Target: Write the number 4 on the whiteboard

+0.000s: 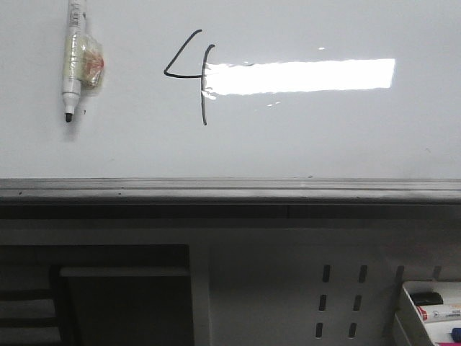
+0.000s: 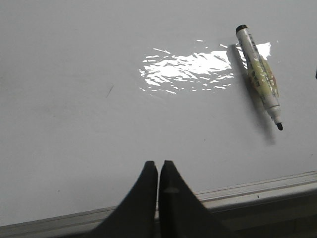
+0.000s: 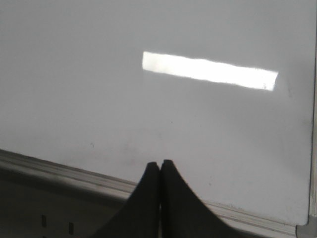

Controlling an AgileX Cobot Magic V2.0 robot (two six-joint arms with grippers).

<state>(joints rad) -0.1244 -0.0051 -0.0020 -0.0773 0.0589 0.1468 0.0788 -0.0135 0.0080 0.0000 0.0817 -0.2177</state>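
Below me, under the grey ledge, I see a pale panel (image 1: 288, 281) with rows of dark slots (image 1: 339, 301). A dark shelved recess (image 1: 108, 303) sits at lower left, and a white tray (image 1: 432, 310) of markers at lower right.

You see the whiteboard (image 1: 302, 144): glossy white, grey metal lower edge, bright white rectangular glare. Number 4 (image 1: 193, 76) on it: thin black strokes. Marker (image 1: 72, 58), left of the 4: white barrel, black tip, yellowish clear tape with a red patch. Below the whiteboard, a perforated panel (image 1: 338, 295): grey, dark slots.
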